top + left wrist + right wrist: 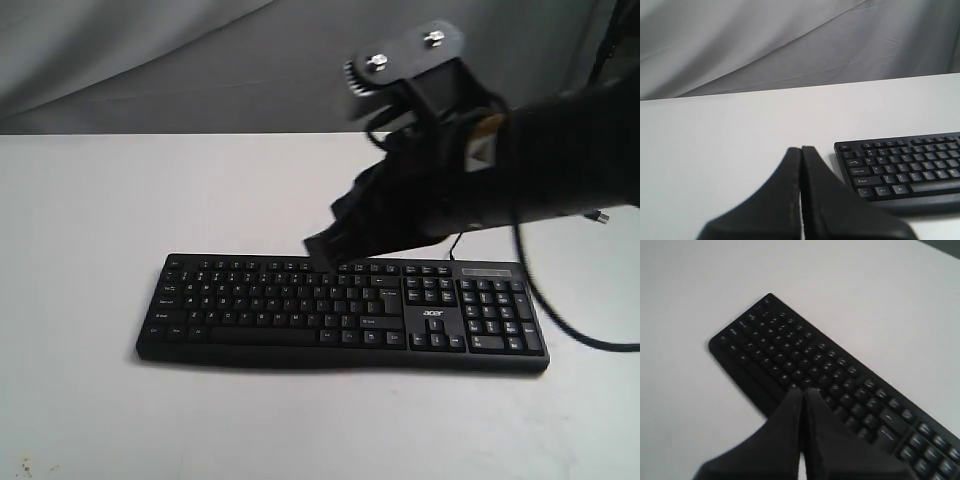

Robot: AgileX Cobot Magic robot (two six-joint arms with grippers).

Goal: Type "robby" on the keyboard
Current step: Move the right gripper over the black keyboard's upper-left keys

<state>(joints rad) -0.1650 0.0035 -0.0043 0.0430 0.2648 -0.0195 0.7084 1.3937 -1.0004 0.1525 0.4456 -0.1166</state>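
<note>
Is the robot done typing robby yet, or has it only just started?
Done: no screen is in view, so I cannot tell which letters are typed. In hand: the right gripper, shut to a point, hangs over the keyboard; it touches no key. The left gripper, also shut, is over the table beside the keyboard's end. Left: possibly the whole word.
</note>
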